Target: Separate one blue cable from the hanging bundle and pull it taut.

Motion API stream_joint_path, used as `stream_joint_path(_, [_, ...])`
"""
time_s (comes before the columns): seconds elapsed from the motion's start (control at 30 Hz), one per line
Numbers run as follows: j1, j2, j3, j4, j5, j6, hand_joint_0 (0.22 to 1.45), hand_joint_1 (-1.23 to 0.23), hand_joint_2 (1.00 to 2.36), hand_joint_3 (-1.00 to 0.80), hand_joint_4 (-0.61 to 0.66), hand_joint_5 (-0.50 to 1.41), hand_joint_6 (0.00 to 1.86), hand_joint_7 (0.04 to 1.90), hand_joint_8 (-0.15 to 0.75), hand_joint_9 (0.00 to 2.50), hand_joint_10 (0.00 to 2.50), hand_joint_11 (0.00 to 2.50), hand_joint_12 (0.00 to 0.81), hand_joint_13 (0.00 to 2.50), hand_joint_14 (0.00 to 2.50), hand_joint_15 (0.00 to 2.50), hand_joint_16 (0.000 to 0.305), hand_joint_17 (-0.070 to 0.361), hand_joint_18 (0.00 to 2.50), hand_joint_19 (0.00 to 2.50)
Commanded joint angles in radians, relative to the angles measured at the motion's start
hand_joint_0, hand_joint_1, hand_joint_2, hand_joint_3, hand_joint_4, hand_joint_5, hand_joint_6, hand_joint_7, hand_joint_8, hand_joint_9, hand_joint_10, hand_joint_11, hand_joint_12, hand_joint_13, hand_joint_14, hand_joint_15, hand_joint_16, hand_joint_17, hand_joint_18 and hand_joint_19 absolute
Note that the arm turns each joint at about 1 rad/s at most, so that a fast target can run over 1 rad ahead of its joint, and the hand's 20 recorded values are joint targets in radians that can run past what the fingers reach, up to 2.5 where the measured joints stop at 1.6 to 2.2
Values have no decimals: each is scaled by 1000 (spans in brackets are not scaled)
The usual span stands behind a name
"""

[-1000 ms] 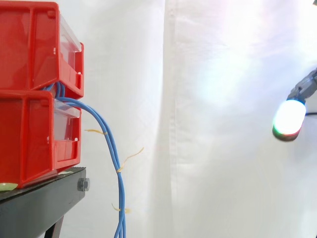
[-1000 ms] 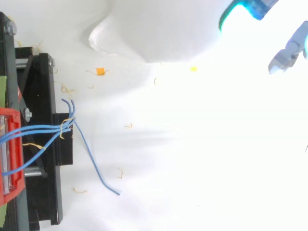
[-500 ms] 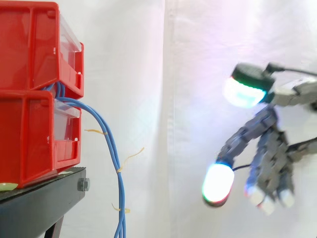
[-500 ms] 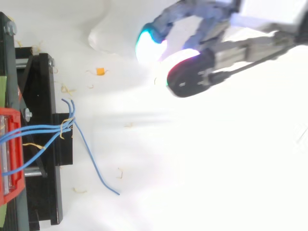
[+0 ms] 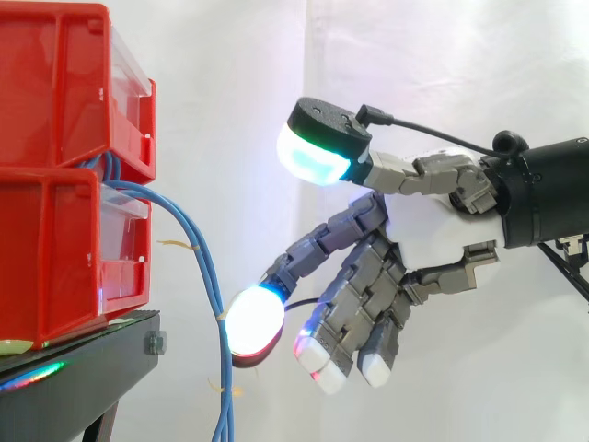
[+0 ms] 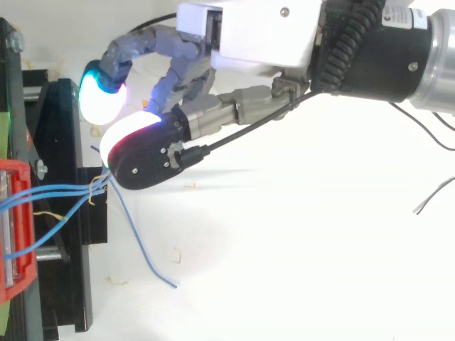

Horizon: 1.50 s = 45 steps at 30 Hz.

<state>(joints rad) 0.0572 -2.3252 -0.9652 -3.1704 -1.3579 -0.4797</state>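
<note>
Scene: The hand (image 5: 433, 230) reaches in from the right toward the blue cable bundle (image 5: 225, 387), in front of a white curtain (image 5: 248, 92).
Cables: The bundle comes out between the upper red bin (image 5: 55, 92) and the lower red bin (image 5: 55, 258). It arcs over and hangs down just beside the black stand (image 5: 74, 378). From above, one loose cable (image 6: 139, 245) strays from the others and trails across the white floor.
Hand: The fingers are spread and only loosely bent, with the thumb raised high above them, and they hold nothing. The lowest fingertip pad (image 5: 254, 319) glows just beside the bundle. You cannot tell whether it touches.
Handling: Expect thin, light, limp strands that swing at a nudge. Their smooth jackets are likely to slip through a loose pinch.
Where to hold: Your best bet looks like the outermost strand on the hanging stretch, below the arc, where the cables fan apart slightly. Pinch it between thumb and fingertip.
Risk: The strands hang close together, so a broad grasp may gather several at once.
</note>
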Motion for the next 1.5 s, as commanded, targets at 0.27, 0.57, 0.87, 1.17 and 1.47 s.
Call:
stream_joint_path(0.27, [39,-5,-56,135,20,-37,314,-344,1000,-500,234,-212,501,633,373,912,7,200,436,882,11,349,61,137,1081,203])
stream_joint_path(0.57, [72,-6,-113,250,36,46,310,-328,1000,-500,206,-195,501,636,362,1306,12,431,444,1243,18,526,84,188,1560,341])
stream_joint_path(0.87, [82,-6,-113,256,46,82,310,-331,1000,-500,221,-195,501,639,353,1589,17,567,437,1451,20,639,86,194,1704,447])
stream_joint_path(1.17, [84,-6,-113,256,43,82,322,-367,1000,-500,232,-139,502,715,335,1710,23,725,436,1507,21,705,86,193,1696,482])
stream_joint_path(1.47, [90,-6,-113,256,40,119,333,-391,1000,-500,310,-82,504,899,350,1555,23,704,441,1457,19,716,86,193,1630,483])
